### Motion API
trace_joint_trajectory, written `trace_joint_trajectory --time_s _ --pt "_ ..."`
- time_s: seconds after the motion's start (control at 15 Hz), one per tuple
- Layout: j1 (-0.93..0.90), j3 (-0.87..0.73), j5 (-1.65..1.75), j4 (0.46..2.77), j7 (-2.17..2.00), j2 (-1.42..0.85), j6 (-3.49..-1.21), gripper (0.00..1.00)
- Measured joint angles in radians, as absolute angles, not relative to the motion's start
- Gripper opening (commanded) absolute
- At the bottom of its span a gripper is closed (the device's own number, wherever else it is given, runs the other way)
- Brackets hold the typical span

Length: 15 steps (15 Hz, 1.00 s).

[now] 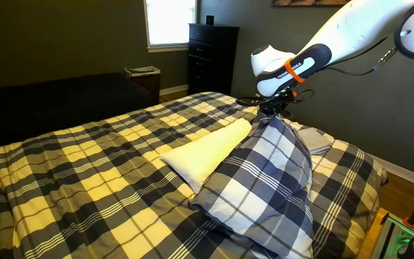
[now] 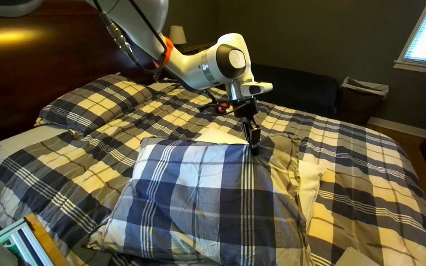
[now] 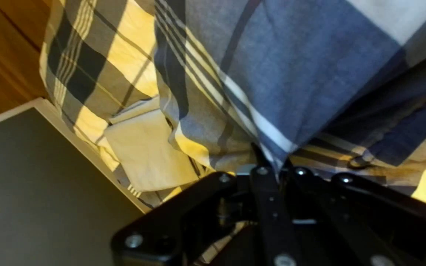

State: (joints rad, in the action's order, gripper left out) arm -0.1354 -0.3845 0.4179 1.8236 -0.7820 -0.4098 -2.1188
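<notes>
In an exterior view, well to the left of the gripped plaid pillow point(image 1: 261, 176) and beyond it stand the hamper point(image 1: 144, 82) and then the black dresser point(image 1: 212, 54), while the white pillow point(image 1: 207, 153) lies just beside it, partly hidden behind its edge. The plaid pillow itself rests on the bed point(image 1: 99, 183), its upper edge rising to a peak where the pincer point(image 3: 277, 166) pinches a fold of its fabric between closed fingers. To the right of the plaid pillow, on the bed, lies the pale folded cloth point(image 1: 312, 138).
</notes>
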Motion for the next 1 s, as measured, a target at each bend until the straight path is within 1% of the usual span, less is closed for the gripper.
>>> trace_joint_trajectory --time_s 0.4,0.67,1.0 --pt "-0.108 -0.330 0.443 1.832 -0.812 -0.296 -1.855 0.01" --pt "-0.083 -0.283 0.454 1.832 -0.817 -0.263 -1.669 0.01" --pt "-0.045 -0.257 0.500 1.837 -0.848 -0.267 -1.539 0.01"
